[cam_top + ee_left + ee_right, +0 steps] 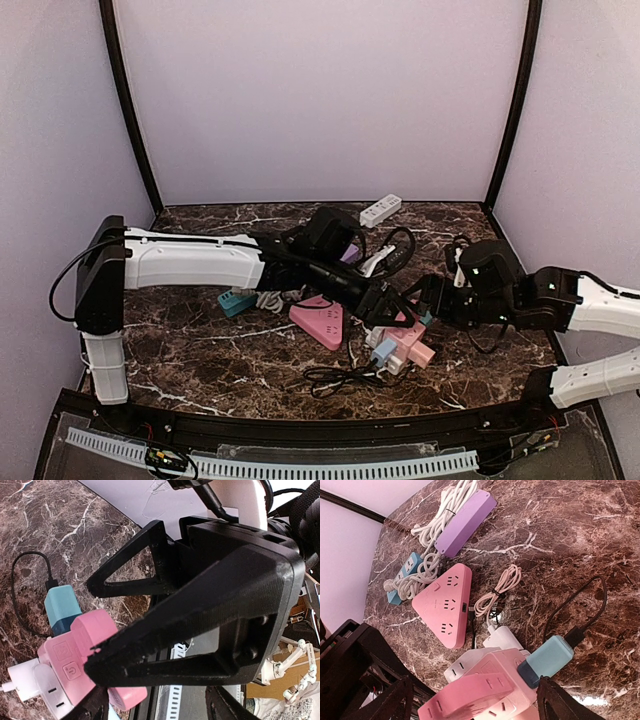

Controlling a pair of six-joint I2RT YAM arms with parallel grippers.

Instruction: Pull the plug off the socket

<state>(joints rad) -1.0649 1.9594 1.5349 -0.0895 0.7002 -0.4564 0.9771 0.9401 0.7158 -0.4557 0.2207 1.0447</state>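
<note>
The socket is a pink multi-way cube lying on the marble, also seen in the top view. A teal plug on a black cable sticks out of one side, and a white charger sits in another. My right gripper is open, its two dark fingers on either side of the socket. My left gripper is open too. Its lower finger crosses in front of the socket, close to the teal plug, with nothing clamped. Both grippers meet just behind the socket in the top view.
A pink triangular power strip lies left of the socket. Behind it are a purple strip, a blue strip and coiled white cables. A white strip lies at the back wall. A black cable loops near the front edge.
</note>
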